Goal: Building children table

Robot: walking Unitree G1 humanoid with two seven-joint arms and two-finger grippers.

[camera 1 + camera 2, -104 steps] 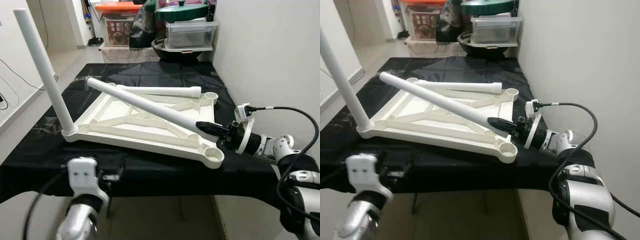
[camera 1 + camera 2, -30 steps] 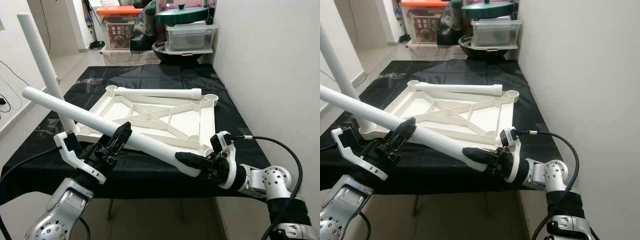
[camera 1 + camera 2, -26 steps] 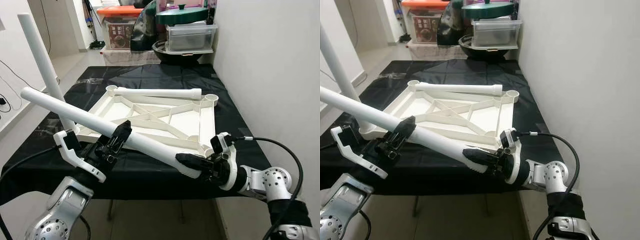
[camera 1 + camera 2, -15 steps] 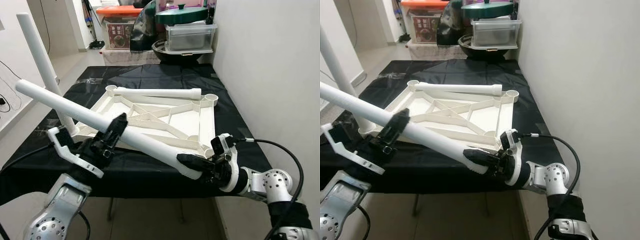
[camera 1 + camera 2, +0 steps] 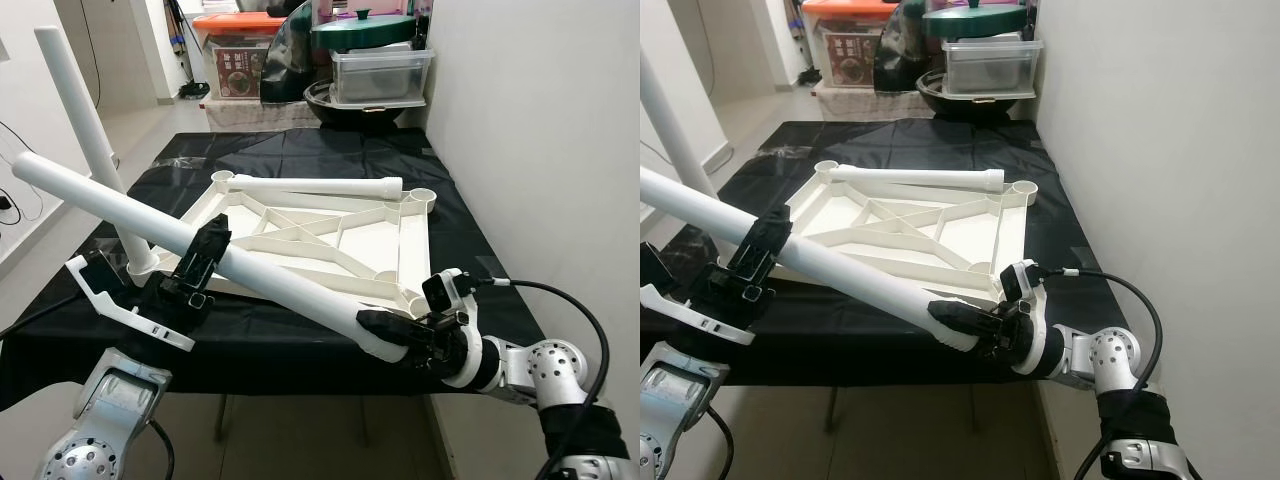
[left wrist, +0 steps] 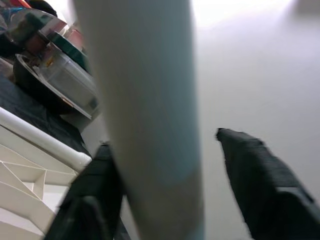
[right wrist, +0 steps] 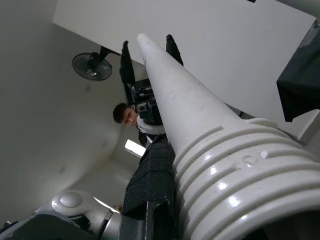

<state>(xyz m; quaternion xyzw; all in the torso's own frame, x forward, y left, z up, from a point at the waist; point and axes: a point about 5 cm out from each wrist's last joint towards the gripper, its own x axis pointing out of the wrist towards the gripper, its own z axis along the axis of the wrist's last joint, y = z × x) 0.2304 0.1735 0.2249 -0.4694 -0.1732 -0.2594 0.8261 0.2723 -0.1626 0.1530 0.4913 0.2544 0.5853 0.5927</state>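
A white children's table top (image 5: 415, 250) lies upside down on the black-covered table (image 5: 300, 150). One white leg (image 5: 85, 130) stands upright in its near left corner socket. A second leg (image 5: 320, 185) lies along the far rim. A third leg (image 5: 270, 290) slants in the air over the near edge, high end to the left. My right gripper (image 5: 385, 328) is shut on its ribbed lower end (image 7: 240, 165). My left gripper (image 5: 205, 255) straddles the middle of this leg (image 6: 145, 125); one finger (image 6: 95, 200) touches it and the other finger (image 6: 260, 185) stands off with a gap.
A clear lidded box (image 5: 380, 65), a green lid and an orange-lidded crate stand behind the table's far end. A white wall runs close along the right side. A black cable (image 5: 590, 320) loops off my right forearm. Open floor lies to the left.
The leg was drawn back from over the table top by its lower end. In the last second my left gripper slid up-left along the leg, whose high end swung slightly left and up.
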